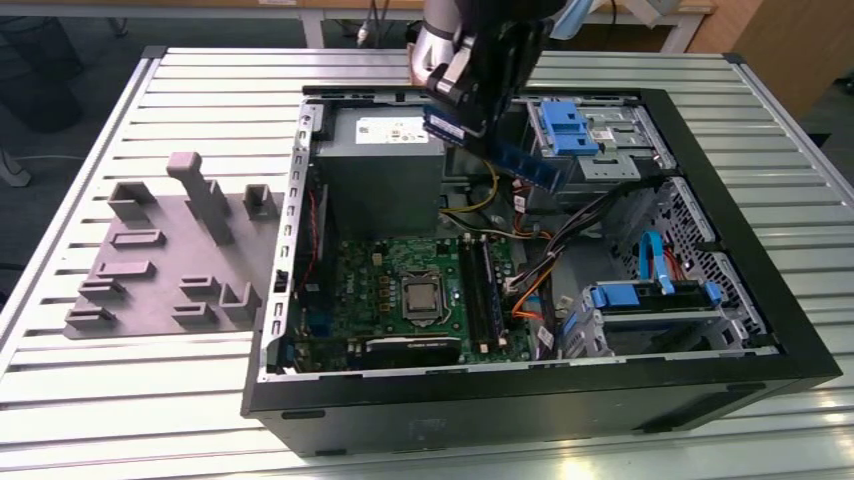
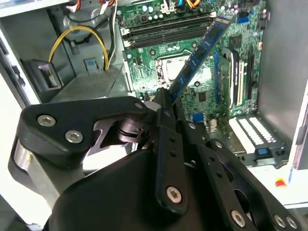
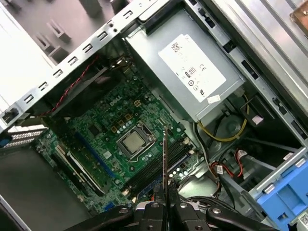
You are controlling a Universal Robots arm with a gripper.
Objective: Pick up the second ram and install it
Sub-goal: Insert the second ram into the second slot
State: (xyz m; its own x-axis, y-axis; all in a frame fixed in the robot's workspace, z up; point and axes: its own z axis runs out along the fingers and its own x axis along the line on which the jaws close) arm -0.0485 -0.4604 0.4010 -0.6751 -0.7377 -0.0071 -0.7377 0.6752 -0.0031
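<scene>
Fingers clamped on the second ram, motherboard below them.
Pickup looks done; seating it in the memory slots is left.

Place: a robotics lab or test workshop.
Bench: slatted aluminium-profile bench, the kind built for rigs.
Work piece: an open desktop computer case lying on its side, motherboard bare.
Fixture: a grey holder plate with upright blocks, beside the case.
Machine: a robot arm above the case.
Background: wooden desks beyond the bench.
</scene>
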